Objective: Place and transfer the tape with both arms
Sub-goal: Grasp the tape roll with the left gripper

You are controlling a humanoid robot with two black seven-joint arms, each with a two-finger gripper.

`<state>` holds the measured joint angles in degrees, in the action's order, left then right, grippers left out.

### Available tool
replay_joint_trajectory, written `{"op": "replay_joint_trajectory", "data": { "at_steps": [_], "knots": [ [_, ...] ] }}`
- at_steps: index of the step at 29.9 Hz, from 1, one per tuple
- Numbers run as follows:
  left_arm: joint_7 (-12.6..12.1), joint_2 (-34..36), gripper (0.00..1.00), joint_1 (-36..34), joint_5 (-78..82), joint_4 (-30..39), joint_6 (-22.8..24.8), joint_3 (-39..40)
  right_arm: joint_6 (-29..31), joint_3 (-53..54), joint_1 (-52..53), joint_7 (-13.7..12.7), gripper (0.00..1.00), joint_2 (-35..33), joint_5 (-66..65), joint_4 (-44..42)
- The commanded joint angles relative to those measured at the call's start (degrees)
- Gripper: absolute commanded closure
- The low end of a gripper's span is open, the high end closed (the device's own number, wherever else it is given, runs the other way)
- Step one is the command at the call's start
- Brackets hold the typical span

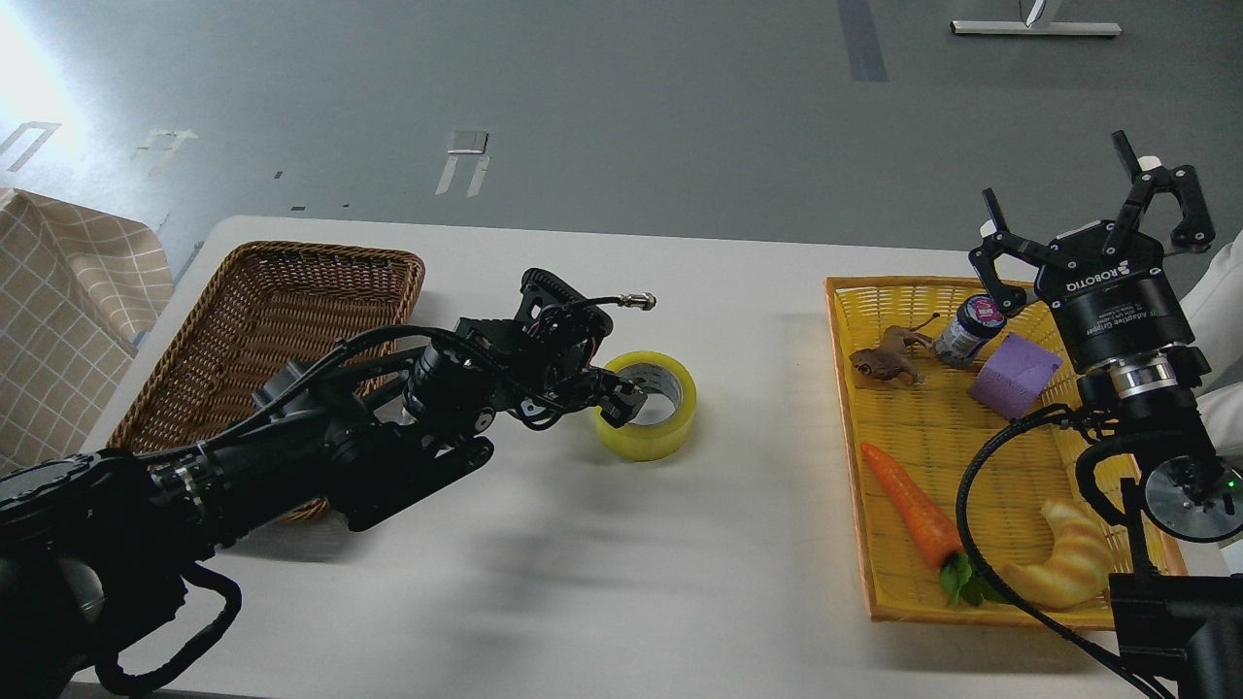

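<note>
Brown basket point(277, 330) sits far left, clear of my path. My left claw point(612, 400) reaches the tape's point(649, 419) near wall mid-surface; I can't tell its spread, so a rim-only pinch may tip the roll. My right claw point(1092, 228) hangs spread, empty, above the tray point(971, 582)

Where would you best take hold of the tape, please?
Pinch the tape's near-left wall, one finger inside the open core, one outside, coming from the left arm's side. It lies flat, hole up, and the left gripper is already at that rim.
</note>
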<state>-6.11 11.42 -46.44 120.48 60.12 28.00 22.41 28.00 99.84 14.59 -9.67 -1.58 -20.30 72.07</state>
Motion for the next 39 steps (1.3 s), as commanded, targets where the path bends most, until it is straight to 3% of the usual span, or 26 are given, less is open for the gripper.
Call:
{"op": "replay_joint_trajectory", "data": {
  "at_steps": [1,12,15,18,20,21,22,27,39],
  "knots": [
    [0.0,0.0,0.29,0.0,-0.1,-0.7,0.0,0.0,0.0,0.0,0.0,0.0,0.00,0.0,0.0,0.0],
    [0.1,0.0,0.38,0.1,-1.6,-1.9,0.0,-0.6,0.0,0.0,0.0,0.0,0.00,-0.1,0.1,-0.1],
    [0.0,-0.1,0.44,0.1,-2.1,-2.3,0.0,-0.7,0.0,0.0,0.0,0.0,0.00,0.0,0.1,0.0],
    [0.1,-0.1,0.55,0.1,-2.6,-2.7,0.0,-0.7,0.0,0.0,-0.1,0.0,0.00,-0.1,0.1,-0.1],
    [0.1,-0.1,0.70,0.1,-2.9,-2.7,0.0,-0.6,0.0,0.1,-0.2,0.0,0.00,-0.1,0.1,-0.1],
    [0.4,-0.1,0.94,0.0,-3.6,-2.7,0.0,-0.6,0.0,0.0,-0.2,0.0,0.00,-0.1,0.1,-0.1],
    [0.9,-0.1,1.00,-0.1,-4.5,-2.7,0.0,-0.7,0.0,0.0,-0.2,0.0,0.00,0.0,0.1,-0.1],
    [2.7,-0.1,1.00,-0.1,-4.7,-2.7,0.0,-0.9,0.0,0.0,-0.3,0.0,0.00,-0.1,0.1,0.0],
    [2.9,2.0,1.00,-8.1,-11.3,-2.0,0.0,-0.6,0.0,0.0,-0.4,0.0,0.00,0.0,0.2,0.1]
  ]
}}
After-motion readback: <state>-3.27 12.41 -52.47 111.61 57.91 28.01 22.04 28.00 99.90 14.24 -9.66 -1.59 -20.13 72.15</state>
